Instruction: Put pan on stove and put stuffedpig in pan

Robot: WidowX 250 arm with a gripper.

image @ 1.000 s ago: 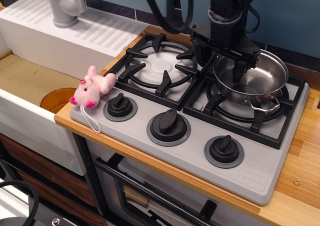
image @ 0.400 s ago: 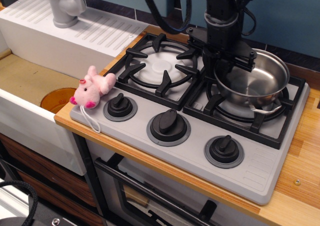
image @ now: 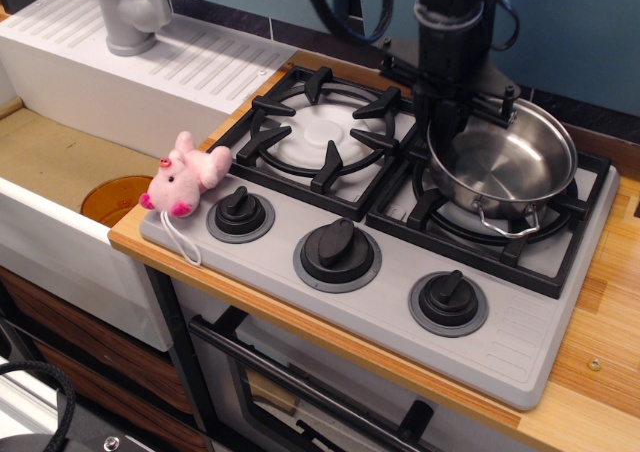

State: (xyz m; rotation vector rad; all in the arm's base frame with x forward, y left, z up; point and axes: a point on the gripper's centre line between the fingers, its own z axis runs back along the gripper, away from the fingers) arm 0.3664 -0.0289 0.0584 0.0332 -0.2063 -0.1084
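The pan (image: 505, 162), shiny steel with wire loop handles, sits on the right burner of the grey stove (image: 520, 337). My gripper (image: 447, 122) hangs at the pan's back-left rim, black fingers pointing down. The jaws look closed on the rim, though the fingers partly hide each other. The stuffedpig (image: 185, 177), pale pink with a white string, lies on the stove's front-left corner beside the left knob (image: 240, 213), far left of the gripper.
The left burner grate (image: 325, 127) is bare. A white sink unit with a grey faucet (image: 130, 12) stands at the left, with an orange disc (image: 115, 197) in the basin. A wooden counter (image: 600, 342) borders the stove on the right.
The gripper has turned at the wrist and risen slightly at the pan's left rim. The pan has rotated a little on the burner, its front handle shifting left. The pig has not moved.
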